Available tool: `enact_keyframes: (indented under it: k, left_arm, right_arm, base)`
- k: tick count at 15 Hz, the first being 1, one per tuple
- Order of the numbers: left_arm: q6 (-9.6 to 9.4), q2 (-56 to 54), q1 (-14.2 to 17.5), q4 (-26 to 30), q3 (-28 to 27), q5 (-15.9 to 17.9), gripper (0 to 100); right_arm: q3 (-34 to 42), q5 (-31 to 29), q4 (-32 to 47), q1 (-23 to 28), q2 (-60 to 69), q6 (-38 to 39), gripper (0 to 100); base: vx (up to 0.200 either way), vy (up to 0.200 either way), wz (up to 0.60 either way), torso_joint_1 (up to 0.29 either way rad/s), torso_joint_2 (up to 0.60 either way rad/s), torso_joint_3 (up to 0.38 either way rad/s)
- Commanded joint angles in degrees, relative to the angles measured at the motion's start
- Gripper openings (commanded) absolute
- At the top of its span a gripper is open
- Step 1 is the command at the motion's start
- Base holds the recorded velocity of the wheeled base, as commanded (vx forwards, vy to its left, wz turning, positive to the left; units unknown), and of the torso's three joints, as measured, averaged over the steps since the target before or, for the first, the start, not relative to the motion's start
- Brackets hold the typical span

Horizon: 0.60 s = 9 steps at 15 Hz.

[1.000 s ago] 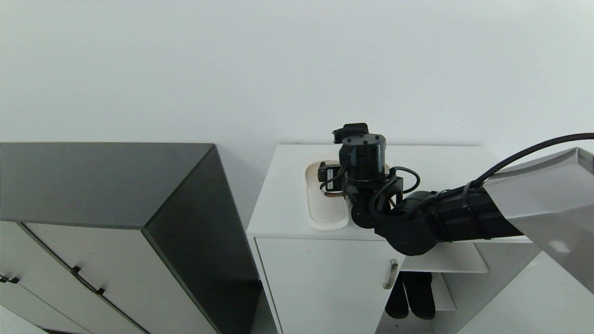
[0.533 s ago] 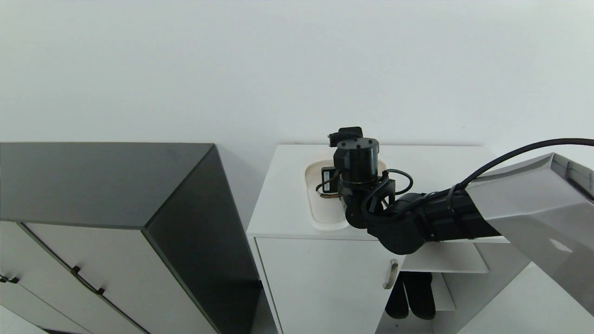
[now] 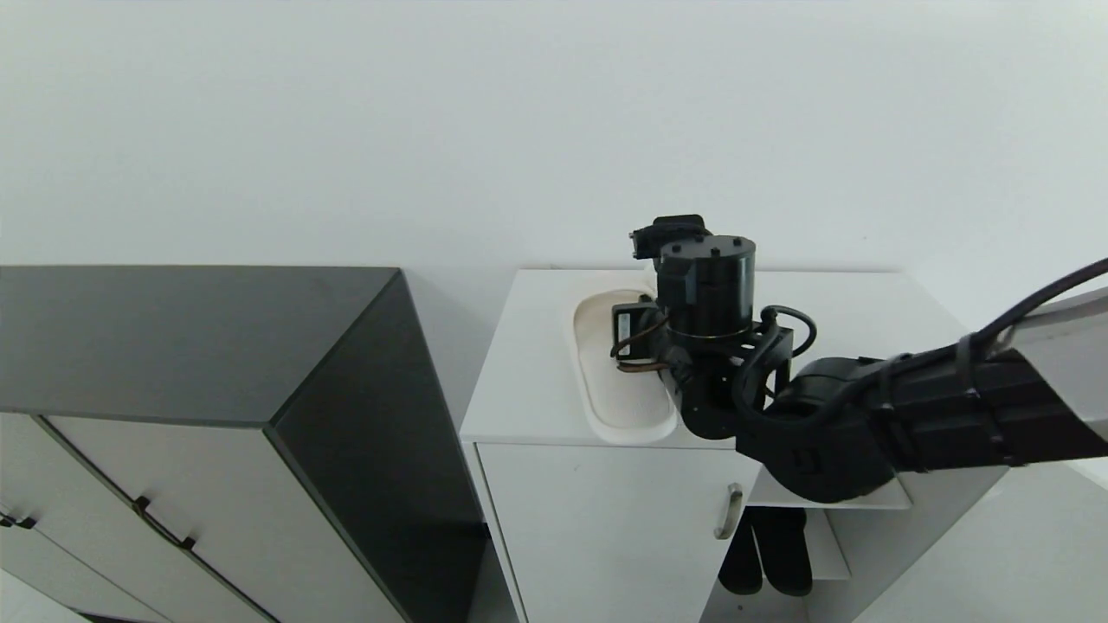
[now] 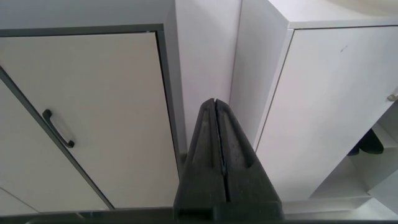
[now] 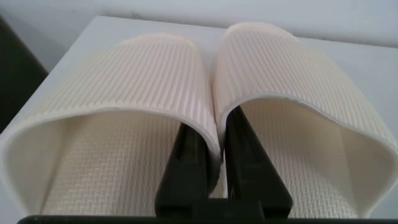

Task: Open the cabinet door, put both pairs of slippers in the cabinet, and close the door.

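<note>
picking up the cream slippers [image 5: 124, 93] now, our right pincer [image 5: 211, 149] clamped on both straps. next we'd lift them and lower into the cabinet [image 3: 606, 519] below it.

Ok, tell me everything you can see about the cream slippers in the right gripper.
The cream slippers are a pair side by side, with ribbed straps and textured insoles, looking like soft foam. The right gripper pinches their adjoining strap walls together, a finger inside each. They are over the white cabinet top, near its front edge.
</note>
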<state>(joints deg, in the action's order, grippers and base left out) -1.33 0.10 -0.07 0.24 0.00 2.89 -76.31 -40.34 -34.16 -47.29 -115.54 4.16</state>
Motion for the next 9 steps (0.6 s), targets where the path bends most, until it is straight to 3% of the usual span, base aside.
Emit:
enact_keyframes:
  k: [1,4,9]
  left_arm:
    - [0.01,0.0,0.0,0.0,0.0,0.0,0]
    - [-0.08,0.0,0.0,0.0,0.0,0.0,0]
    - [0.01,0.0,0.0,0.0,0.0,0.0,0]
  right_arm:
    - [7.4,0.1,-0.2,-2.1,7.5,0.3,0]
    - [17.4,1.8,-0.2,-4.6,13.9,1.6,0]
    - [18.2,3.2,-0.2,-4.0,13.2,2.2,0]
  base:
    - [0.0,0.0,0.0,0.0,0.0,0.0]
    - [0.0,0.0,0.0,0.0,0.0,0.0]
    - [0.0,0.0,0.0,0.0,0.0,0.0]
